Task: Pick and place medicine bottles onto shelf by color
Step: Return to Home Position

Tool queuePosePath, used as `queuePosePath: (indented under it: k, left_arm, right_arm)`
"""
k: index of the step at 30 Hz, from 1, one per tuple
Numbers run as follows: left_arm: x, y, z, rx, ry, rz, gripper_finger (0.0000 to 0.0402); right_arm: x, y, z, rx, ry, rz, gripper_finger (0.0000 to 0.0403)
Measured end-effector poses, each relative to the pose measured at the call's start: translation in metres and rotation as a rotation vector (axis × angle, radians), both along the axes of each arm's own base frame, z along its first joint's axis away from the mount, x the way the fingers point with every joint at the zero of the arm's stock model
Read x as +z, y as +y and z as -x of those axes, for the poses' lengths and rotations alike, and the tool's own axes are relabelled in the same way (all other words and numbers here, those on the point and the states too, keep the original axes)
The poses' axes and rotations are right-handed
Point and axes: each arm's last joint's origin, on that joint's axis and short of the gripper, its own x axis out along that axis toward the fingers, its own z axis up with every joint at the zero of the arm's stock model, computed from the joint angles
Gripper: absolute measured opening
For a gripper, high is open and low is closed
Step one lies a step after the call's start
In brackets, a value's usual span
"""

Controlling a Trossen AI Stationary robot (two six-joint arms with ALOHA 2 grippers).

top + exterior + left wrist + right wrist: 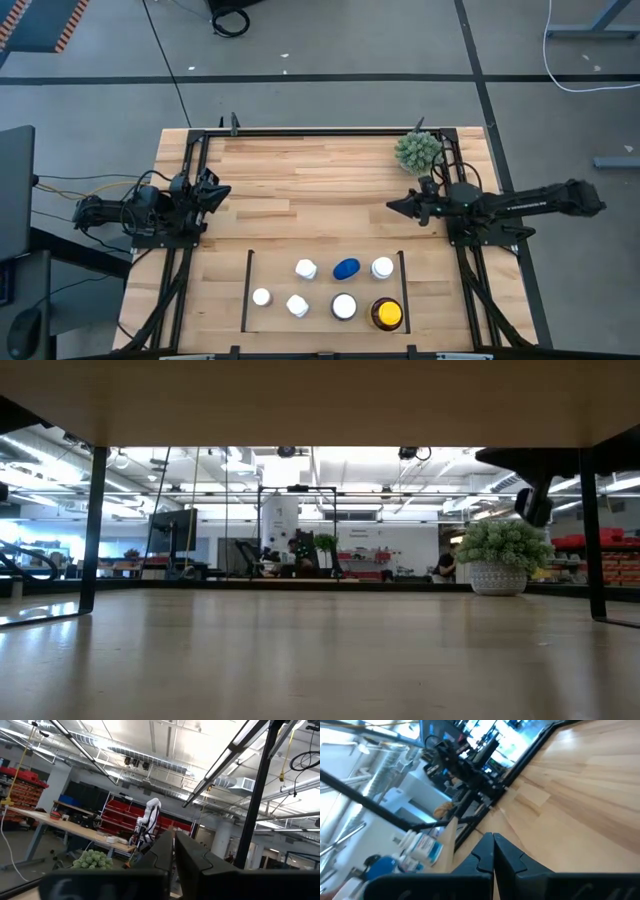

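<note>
Sitting on shelf (325,320), bottles (346,268) seemingly well apart from right pincer (392,205).

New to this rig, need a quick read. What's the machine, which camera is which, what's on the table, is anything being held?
Two dark robot arms sit at a wooden table. The high view looks straight down; the low view looks level across the tabletop; each wrist view looks out past that arm's own fingers. The left gripper and right gripper are held above the table, pointing at each other, both shut and holding nothing. Seven medicine bottles stand on top of the shelf, the raised board between thin black bars at the near edge: five white-capped, one blue, one amber with a yellow cap. A spiky green plant stands by the right arm.
</note>
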Motion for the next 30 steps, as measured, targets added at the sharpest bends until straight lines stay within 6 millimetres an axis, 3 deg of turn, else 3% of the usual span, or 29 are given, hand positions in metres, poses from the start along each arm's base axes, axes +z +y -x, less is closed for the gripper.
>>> queuePosePath:
  k: [15,30]
  left_arm:
    - [0.0,0.0,0.0,0.0,0.0,0.0,0.0034]
    - [0.0,0.0,0.0,0.0,0.0,0.0,0.0035]
  right_arm:
    - [0.004,0.002,0.019,0.025,-0.036,-0.008,0.0006]
    - [0.007,0.003,0.022,0.055,-0.061,0.091,0.0006]
